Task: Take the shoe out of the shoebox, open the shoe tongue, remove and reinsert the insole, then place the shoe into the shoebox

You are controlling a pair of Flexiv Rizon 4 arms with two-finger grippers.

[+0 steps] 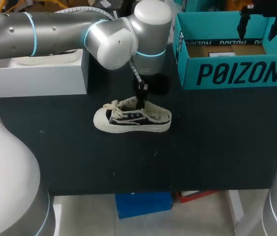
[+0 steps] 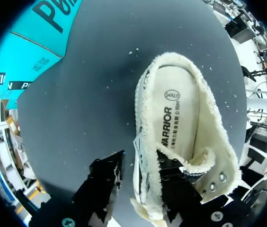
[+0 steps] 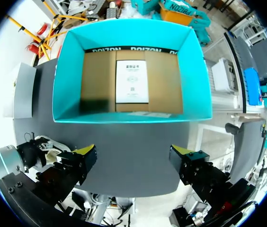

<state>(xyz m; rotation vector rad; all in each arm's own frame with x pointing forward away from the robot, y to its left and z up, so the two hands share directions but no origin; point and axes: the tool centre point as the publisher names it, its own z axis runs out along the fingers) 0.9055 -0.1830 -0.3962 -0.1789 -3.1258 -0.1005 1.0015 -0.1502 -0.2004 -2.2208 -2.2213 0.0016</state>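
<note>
A black and cream canvas shoe (image 1: 132, 118) lies on its sole in the middle of the dark table, toe to the left, laces loose. My left gripper (image 1: 141, 96) comes down at its opening. In the left wrist view the gripper (image 2: 140, 163) is open and straddles the shoe's side wall (image 2: 143, 189): one finger is inside the shoe and the outer finger (image 2: 107, 177) stands a little off the wall. The cream insole (image 2: 181, 118) lies flat inside the shoe. My right gripper (image 1: 259, 22) hangs open above the teal shoebox (image 1: 234, 73), nothing between its fingers (image 3: 84, 158).
The shoebox (image 3: 131, 118) stands open at the back right, with only a cardboard floor and a white card inside. A white box (image 1: 35, 73) stands at the back left with a pale flat thing on top. Bare dark table lies in front of the shoe.
</note>
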